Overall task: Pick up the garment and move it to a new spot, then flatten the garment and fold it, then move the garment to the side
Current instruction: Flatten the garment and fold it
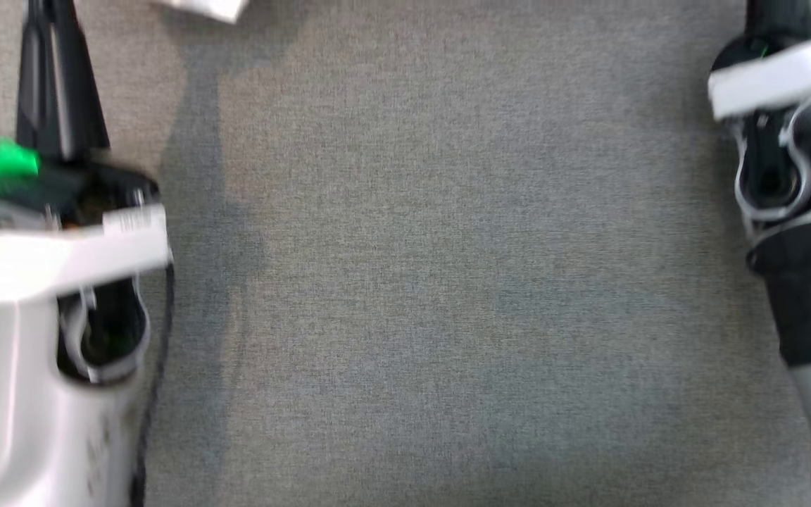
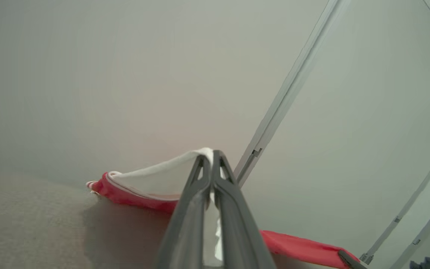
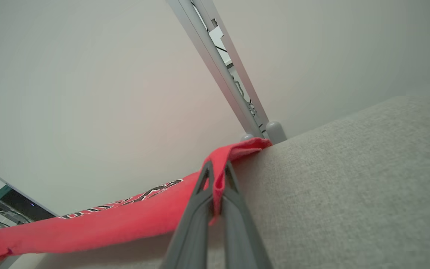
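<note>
Red shirt [image 3: 106,224] spans between both arms, low over the grey fabric counter [image 3: 349,179]. My left end effector [image 2: 212,158] is clenched on a white-lined edge and my right end effector [image 3: 217,175] on a red corner. I judge it light, limp and easily bunched, so it is best held at its edges.

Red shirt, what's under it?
The grey fabric surface is under the red shirt. The left gripper pinches one edge and the right gripper pinches another, holding those bits up. The patch of surface right beneath the cloth is covered, so I can't see it.
</note>
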`<state>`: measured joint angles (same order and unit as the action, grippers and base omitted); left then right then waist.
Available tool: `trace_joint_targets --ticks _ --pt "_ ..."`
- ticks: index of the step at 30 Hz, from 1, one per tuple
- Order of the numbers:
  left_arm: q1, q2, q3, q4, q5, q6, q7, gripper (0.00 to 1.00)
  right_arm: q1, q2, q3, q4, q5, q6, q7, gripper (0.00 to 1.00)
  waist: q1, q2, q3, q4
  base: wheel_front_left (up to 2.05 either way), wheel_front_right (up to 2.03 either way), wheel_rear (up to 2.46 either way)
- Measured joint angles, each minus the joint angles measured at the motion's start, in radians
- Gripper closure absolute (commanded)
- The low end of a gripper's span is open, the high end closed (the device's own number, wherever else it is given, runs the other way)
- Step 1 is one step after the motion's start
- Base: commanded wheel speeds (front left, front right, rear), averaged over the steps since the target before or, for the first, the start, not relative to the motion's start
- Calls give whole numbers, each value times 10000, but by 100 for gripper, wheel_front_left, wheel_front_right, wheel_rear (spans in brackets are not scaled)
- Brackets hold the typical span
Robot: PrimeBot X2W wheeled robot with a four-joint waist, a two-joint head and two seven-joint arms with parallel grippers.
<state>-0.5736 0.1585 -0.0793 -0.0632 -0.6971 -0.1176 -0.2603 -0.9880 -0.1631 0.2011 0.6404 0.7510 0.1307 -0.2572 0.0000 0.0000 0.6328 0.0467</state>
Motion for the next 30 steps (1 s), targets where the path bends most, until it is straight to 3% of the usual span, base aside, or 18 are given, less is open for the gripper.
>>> trace_joint_targets --ticks 8,13,30 --pt "3153 -556 345 -1555 -161 393 -8 100 2453 -13 -79 -1908 407 -2 -25 100 0 0 -871 -109 0 0 0" --pt "4701 -855 330 -2031 -238 395 -13 100 4149 29 -512 -2982 309 -2 -29 100 1 0 -1629 -98 0 0 0" --pt "8328 -951 -558 -3779 658 594 52 100 9124 652 -1590 -5601 -612 -2 303 100 0 0 -4437 -72 0 0 0"
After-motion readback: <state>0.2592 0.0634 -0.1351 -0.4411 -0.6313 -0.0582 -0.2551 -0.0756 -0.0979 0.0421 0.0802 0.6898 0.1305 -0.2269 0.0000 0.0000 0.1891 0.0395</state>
